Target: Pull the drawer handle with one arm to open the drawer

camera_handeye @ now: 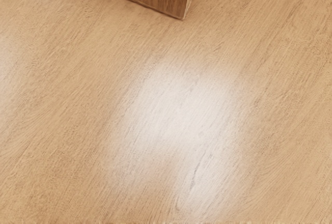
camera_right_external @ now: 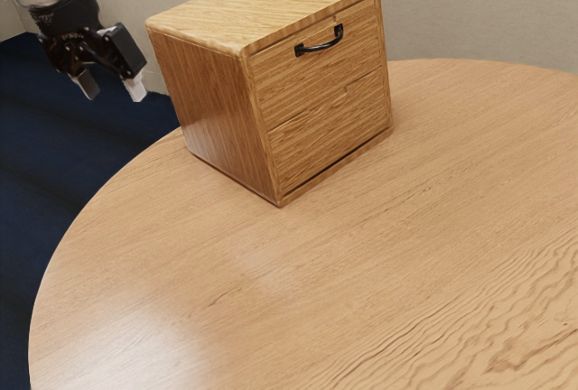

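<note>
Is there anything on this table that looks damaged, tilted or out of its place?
Nothing stands out. The wooden cabinet stands upright and undamaged on the table, its drawer fronts flush. Only the upper drawer carries a black handle; the lower front has none. The gripper hangs open, away from it.

On the table (camera_right_external: 361, 273), toward its far side, the cabinet (camera_right_external: 217, 110), one lower corner turned to the front. In its front face, the upper drawer (camera_right_external: 312, 74) over the lower drawer (camera_right_external: 330, 133). On the upper one, near its top edge, the handle (camera_right_external: 319, 44). At the exterior view's left of the cabinet, raised and not touching it, the gripper (camera_right_external: 111, 86). Behind all, the wall (camera_right_external: 470, 2).
</note>
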You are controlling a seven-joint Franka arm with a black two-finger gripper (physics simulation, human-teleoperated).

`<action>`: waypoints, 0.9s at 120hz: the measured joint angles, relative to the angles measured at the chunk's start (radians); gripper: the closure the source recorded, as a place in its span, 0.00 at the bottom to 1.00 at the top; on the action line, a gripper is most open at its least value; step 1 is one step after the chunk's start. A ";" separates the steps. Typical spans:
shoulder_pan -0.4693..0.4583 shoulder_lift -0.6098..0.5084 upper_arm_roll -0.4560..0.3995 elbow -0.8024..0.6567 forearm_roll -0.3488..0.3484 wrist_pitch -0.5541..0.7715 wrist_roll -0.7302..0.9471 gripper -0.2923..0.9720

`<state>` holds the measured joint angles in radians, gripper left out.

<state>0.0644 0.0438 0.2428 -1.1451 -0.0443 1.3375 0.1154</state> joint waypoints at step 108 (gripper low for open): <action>-0.080 0.356 -0.340 0.248 0.255 0.294 0.289 0.23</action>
<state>-0.0153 0.4002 -0.0969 -0.8972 0.2106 1.6317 0.4049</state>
